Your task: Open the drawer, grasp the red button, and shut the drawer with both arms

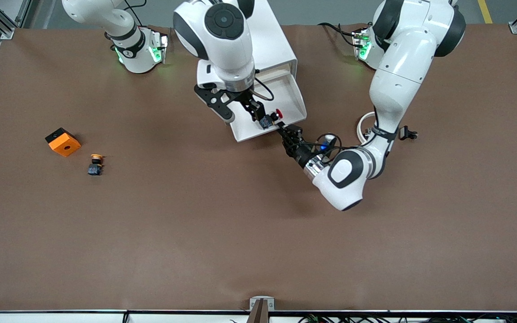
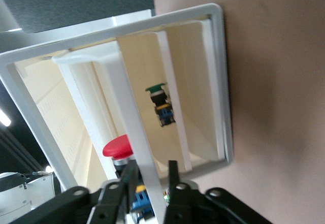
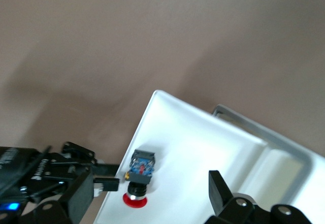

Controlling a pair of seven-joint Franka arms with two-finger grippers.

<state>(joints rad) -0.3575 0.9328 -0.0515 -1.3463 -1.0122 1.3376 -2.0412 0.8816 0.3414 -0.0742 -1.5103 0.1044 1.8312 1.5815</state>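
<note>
The drawer is standing pulled out of the white cabinet, whose front is largely hidden in the front view by the right arm's bulk. The button is lying on its side in the drawer, red cap pointing toward the left arm's end of the tabletop, just beside the drawer's front wall. The right claw is hanging over the drawer with its jaws spread wide and holding nothing; in the right wrist view both of its fingers are showing, one at lower left and the other at lower right. The left claw is sitting at the drawer's front wall, its fingers standing narrowly parted astride that wall, small gaps showing on both sides. Deeper inside, a green-capped button is showing in the left wrist view; which compartment is holding it cannot be made out. Toward the right arm's end, an orange cube and a yellow-capped button are lying on the tabletop.
</note>
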